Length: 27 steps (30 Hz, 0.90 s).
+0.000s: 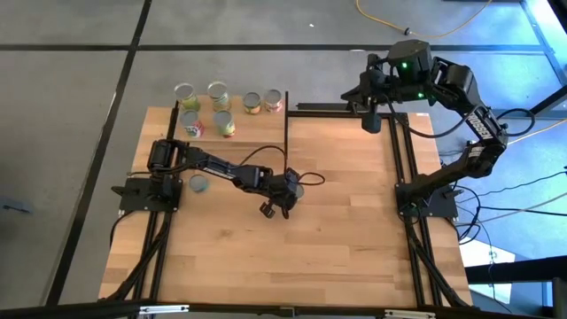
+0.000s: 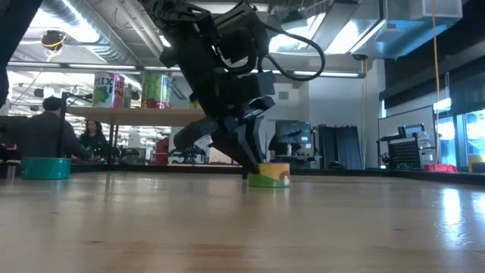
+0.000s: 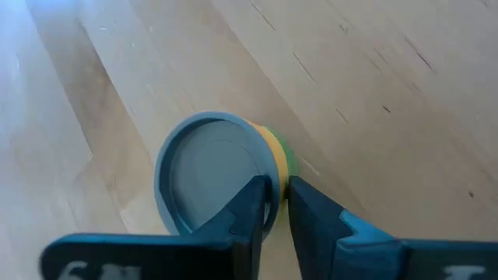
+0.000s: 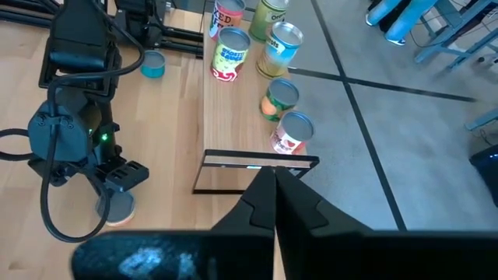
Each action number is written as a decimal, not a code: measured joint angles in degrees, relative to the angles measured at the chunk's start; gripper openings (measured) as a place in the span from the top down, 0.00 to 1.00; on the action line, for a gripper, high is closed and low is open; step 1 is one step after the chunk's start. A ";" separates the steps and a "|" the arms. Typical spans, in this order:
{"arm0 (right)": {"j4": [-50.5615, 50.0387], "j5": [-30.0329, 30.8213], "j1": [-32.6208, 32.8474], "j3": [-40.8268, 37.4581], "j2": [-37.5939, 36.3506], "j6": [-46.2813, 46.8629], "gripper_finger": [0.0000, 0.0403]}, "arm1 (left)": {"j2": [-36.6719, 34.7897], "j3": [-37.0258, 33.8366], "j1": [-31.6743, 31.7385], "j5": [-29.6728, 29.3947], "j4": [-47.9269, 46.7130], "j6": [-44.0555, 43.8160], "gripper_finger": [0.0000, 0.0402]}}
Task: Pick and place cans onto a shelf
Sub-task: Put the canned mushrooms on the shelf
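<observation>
The left gripper [image 3: 278, 204] pinched the rim of a flat green-and-yellow can [image 3: 214, 167] at frame centre, on the table [image 1: 345, 230]; six cans [image 1: 220, 94] stood on the shelf [image 1: 239, 133] upper left; right gripper [image 4: 274, 190] shut, upper right

- Light-wood tabletop [image 1: 337, 221], black metal frame rails along its edges.
- Grey floor [image 1: 71, 106] beyond, crossed by dark seams.
- Yellow cable [image 1: 416, 27] looped on floor past far edge.
- Two seated people [image 2: 53, 129] in room behind.
</observation>
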 joint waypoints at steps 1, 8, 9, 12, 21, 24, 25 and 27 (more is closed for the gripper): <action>0.00 0.00 0.00 0.00 0.00 -0.02 1.00 | 0.00 0.00 0.00 0.08 -0.16 0.00 0.89; -0.01 0.01 0.00 0.00 0.00 0.16 1.00 | -0.11 0.12 -0.11 2.94 -2.86 -4.24 0.99; -0.02 0.02 0.00 0.00 0.00 0.17 1.00 | -0.23 0.24 -0.09 3.11 -3.24 -5.17 0.99; -0.04 0.02 0.00 0.00 0.00 0.17 1.00 | -1.08 2.69 -0.15 3.72 -9.66 -8.41 0.99; -0.07 0.04 0.00 0.00 0.02 0.15 1.00 | -3.86 20.94 -0.20 4.06 -31.53 -11.97 1.00; -0.04 0.04 0.00 0.00 0.02 0.09 1.00 | -3.89 29.57 -0.02 1.97 -40.13 -14.92 1.00; -0.07 0.04 0.00 0.00 0.02 0.05 1.00 | -3.89 32.50 0.12 0.87 -42.29 -15.97 1.00; -0.07 0.04 0.00 0.00 0.02 -0.06 1.00 | -3.89 37.71 0.53 -2.36 -46.81 -18.67 1.00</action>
